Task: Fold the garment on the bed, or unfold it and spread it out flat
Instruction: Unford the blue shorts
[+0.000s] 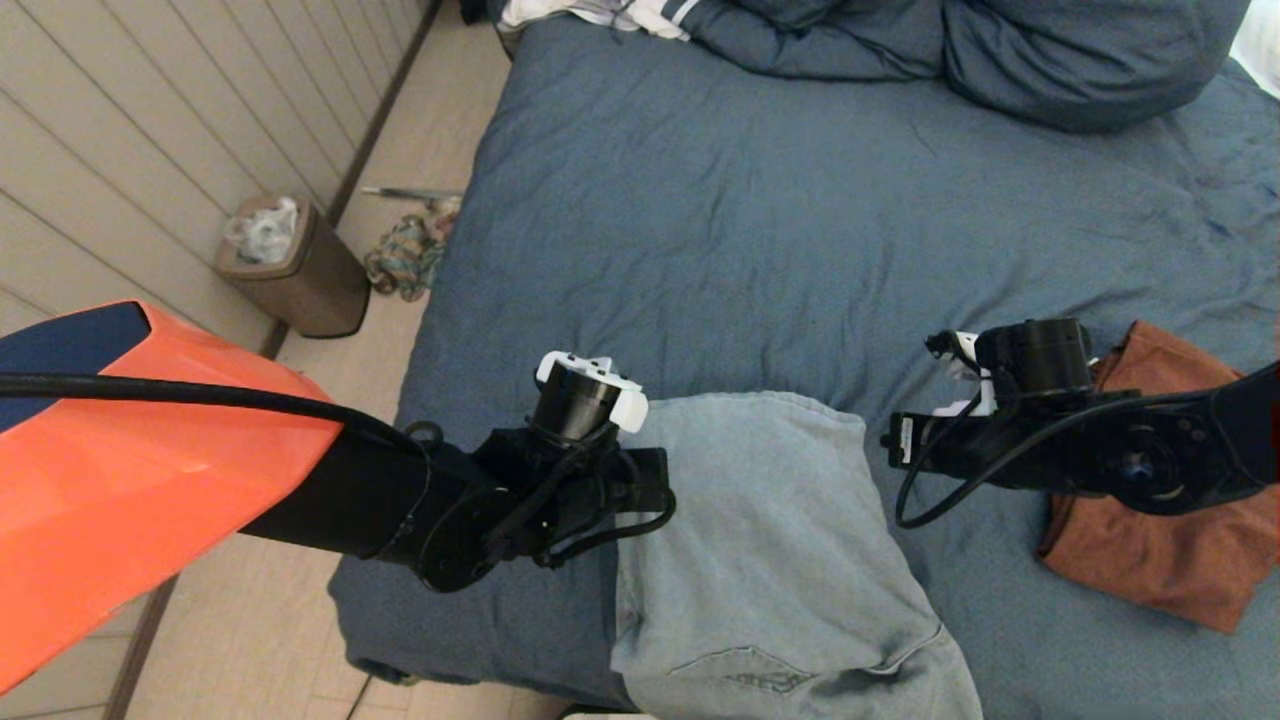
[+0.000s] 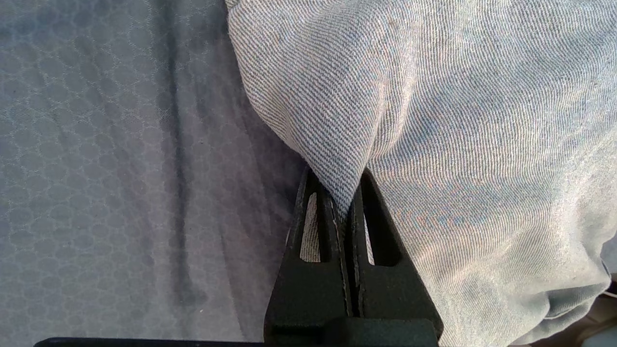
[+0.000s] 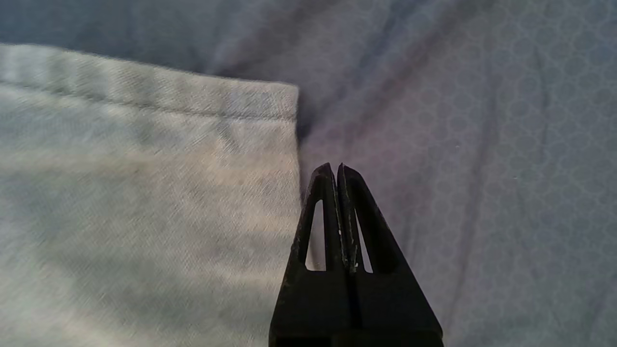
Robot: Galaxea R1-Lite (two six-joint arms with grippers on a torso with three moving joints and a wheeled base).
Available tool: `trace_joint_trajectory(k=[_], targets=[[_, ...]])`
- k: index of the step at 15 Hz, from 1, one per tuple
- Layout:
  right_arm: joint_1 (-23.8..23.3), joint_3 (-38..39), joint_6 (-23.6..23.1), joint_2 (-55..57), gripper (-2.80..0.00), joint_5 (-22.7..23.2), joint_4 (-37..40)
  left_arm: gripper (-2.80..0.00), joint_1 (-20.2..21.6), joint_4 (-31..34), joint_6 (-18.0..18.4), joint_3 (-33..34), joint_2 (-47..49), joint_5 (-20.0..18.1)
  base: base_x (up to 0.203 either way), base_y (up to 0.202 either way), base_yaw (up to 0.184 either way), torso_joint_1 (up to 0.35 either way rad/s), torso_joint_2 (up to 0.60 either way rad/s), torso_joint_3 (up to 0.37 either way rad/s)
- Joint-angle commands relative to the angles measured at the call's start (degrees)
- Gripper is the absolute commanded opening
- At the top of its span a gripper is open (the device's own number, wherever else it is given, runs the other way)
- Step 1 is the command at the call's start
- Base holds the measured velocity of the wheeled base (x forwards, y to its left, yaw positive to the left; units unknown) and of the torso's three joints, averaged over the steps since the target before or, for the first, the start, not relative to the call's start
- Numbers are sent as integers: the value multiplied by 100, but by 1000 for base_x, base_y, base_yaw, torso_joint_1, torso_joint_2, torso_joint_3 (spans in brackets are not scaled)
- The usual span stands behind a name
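Left gripper (image 2: 343, 202): fingers clenched on a pinched fold of the jeans (image 2: 458, 144), at the jeans' left edge; in the head view the fingertips are hidden under the wrist.
Right gripper (image 3: 337, 168): fingers pressed together, holding nothing, tips just beside the jeans' right edge, over bare bedcover; the hemmed corner lies close ahead of the tips.
Edges: the jeans (image 1: 760, 540) lie at the near edge of the bed (image 1: 760, 220), their lower part reaching past the bottom of the head view. The bed's left side borders the floor (image 1: 420, 140).
Open room: a wide stretch of wrinkled blue cover spreads beyond the jeans toward the duvet (image 1: 960, 50) bunched at the far end.
Jeans: pale blue denim, folded to a rough rectangle, a stitched hem along one end, a back pocket showing near the bottom.
Arms: the left reaches in from the left, wrist at the jeans' left side; the right comes in from the right, above a rust-brown cloth (image 1: 1160, 540).
Beside the bed: a bin (image 1: 300, 270) by the wall and a small heap of cloth (image 1: 410, 255) on the floor.
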Motion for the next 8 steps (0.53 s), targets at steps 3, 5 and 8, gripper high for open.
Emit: trace_joint_trajectory(k=[3,5,8], targets=[[20,-105,30,156,0,25,-18,-280,-6,-7,-17,-5,13,7,0,0,0,0,0,0],[59,-123,32,111,0,32,-11,-280,-6,-7,-17,-1,42,4,0,0,0,0,0,0],[65,-220,56,145,0,42,-9,-280,-19,-7,-17,-1,42,4,0,0,0,0,0,0]])
